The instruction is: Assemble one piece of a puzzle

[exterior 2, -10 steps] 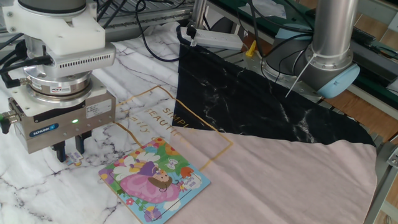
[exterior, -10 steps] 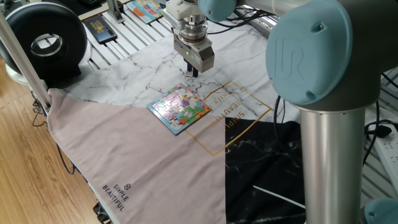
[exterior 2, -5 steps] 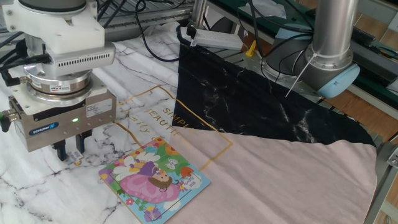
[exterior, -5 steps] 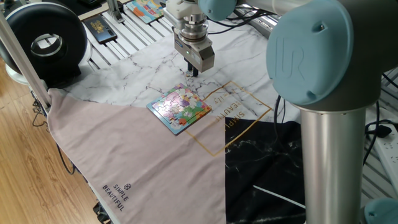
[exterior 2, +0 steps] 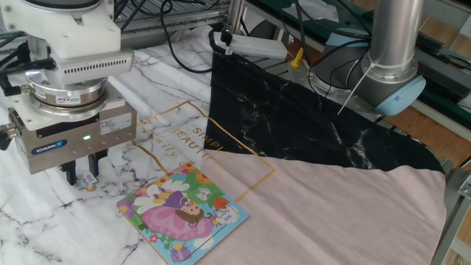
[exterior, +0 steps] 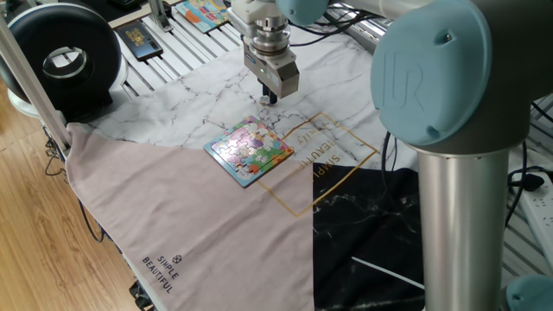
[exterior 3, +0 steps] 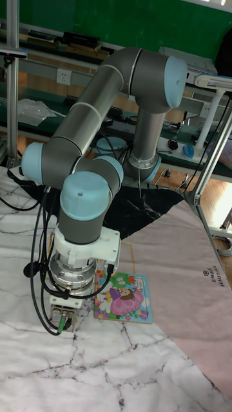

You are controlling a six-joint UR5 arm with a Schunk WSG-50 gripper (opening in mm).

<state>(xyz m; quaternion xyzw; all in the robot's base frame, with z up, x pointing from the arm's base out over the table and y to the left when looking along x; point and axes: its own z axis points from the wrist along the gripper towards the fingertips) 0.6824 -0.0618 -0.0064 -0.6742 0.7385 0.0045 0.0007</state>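
Note:
The puzzle (exterior: 251, 150) lies flat on the cloth, a small square board with a pastel cartoon picture and a thin blue rim; it also shows as the puzzle (exterior 2: 182, 213) and the puzzle (exterior 3: 124, 296). My gripper (exterior 2: 81, 175) hangs just beyond the board's far corner, a little above the marble-print cloth. Its fingers (exterior 2: 71, 174) stand close together, and a small pale puzzle piece (exterior 2: 88, 181) shows at their tips, apparently pinched. From the opposite side the gripper (exterior: 270, 98) points straight down. In the tall view the arm's wrist hides the fingertips.
A black round device (exterior: 60, 60) stands at the table's far left. A dark card (exterior: 138, 39) and an orange-edged picture board (exterior: 203, 13) lie on the slatted surface behind. Pink cloth (exterior: 199, 225) and black cloth (exterior: 371, 233) cover the near side. The arm's base column (exterior: 458, 216) stands right.
My gripper has risen a little and drifted slightly away from the puzzle board, and the small piece at its tips has gone up with it. The board has not moved.

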